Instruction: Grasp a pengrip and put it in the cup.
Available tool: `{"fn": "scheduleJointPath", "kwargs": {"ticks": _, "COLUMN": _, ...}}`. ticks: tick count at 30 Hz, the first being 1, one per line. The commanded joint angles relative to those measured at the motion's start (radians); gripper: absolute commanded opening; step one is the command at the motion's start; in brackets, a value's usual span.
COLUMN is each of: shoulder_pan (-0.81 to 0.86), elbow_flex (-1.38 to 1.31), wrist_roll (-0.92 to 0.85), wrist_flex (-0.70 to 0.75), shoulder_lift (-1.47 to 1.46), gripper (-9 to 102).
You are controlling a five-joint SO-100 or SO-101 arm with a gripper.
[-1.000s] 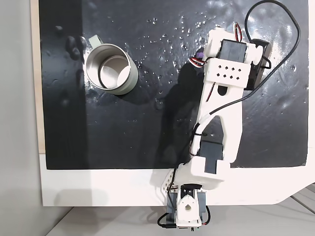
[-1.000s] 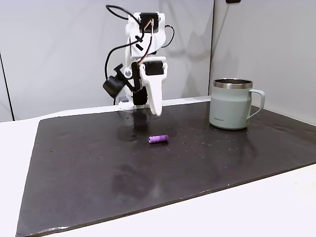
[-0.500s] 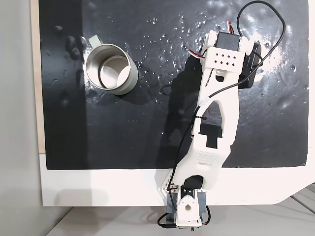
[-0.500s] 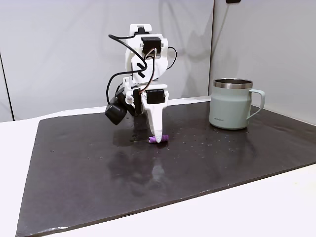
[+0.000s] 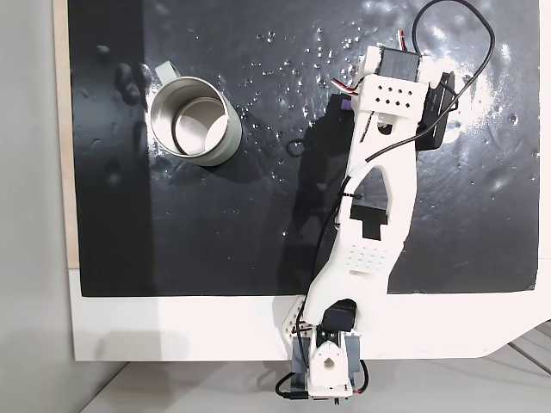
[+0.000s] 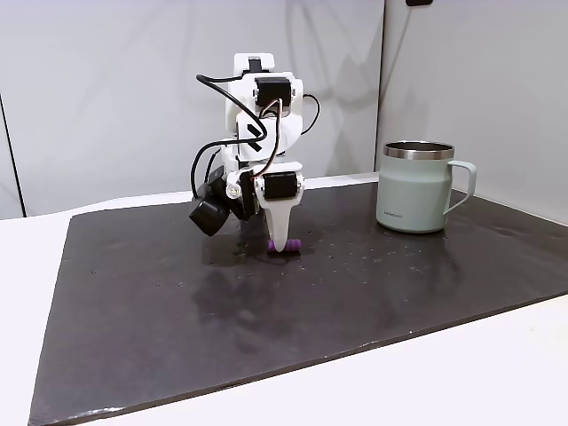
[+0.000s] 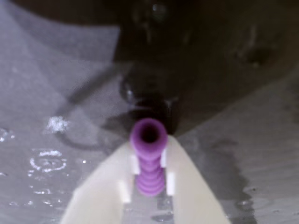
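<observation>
I stand in what looks like a small lab or hobbyist's test corner, set up for arm trials and nothing homely about it. My base is fixed at the near edge of a white tabletop (image 5: pixel 172 331), and a black glossy mat (image 6: pixel 266 311) covers most of it, spotted with small marks and glare. Behind the far edge rise plain pale wall panels (image 6: pixel 106 89) with a vertical seam, bare of pictures or shelves. My white printed body (image 6: pixel 257 133) carries bare servos and loose black cables (image 5: pixel 456 34) in open loops. One metal cup (image 6: pixel 417 188) stands near the mat's far right corner in a fixed view.
</observation>
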Motion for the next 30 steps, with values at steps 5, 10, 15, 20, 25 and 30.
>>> {"fn": "scheduleJointPath", "kwargs": {"ticks": 5, "shoulder_pan": 0.014, "elbow_flex": -0.224, "wrist_roll": -0.005, "wrist_flex": 0.179, "shoulder_lift": 0.005, "gripper": 0}}
{"fn": "scheduleJointPath", "kwargs": {"ticks": 10, "shoulder_pan": 0.025, "elbow_flex": -0.127, "wrist_roll": -0.012, "wrist_flex": 0.206, "shoulder_lift": 0.176, "gripper": 0}}
{"fn": "scheduleJointPath", "kwargs": {"ticks": 15, "shoulder_pan": 0.028, "elbow_flex": 0.069, "wrist_roll": -0.029, "wrist_flex": 0.204, "shoulder_lift": 0.430, "gripper": 0}}
{"fn": "scheduleJointPath", "kwargs": {"ticks": 20, "shoulder_pan": 0.002, "elbow_flex": 0.216, "wrist_roll": -0.037, "wrist_flex": 0.204, "shoulder_lift": 0.692, "gripper": 0}}
{"fn": "scheduleJointPath", "kwargs": {"ticks": 25, "shoulder_pan": -0.044, "elbow_flex": 0.310, "wrist_roll": -0.048, "wrist_flex": 0.207, "shoulder_lift": 0.908, "gripper": 0}}
{"fn": "scheduleJointPath", "kwargs": {"ticks": 30, "shoulder_pan": -0.084, "elbow_flex": 0.322, "wrist_roll": -0.058, "wrist_flex": 0.209, "shoulder_lift": 1.023, "gripper": 0}}
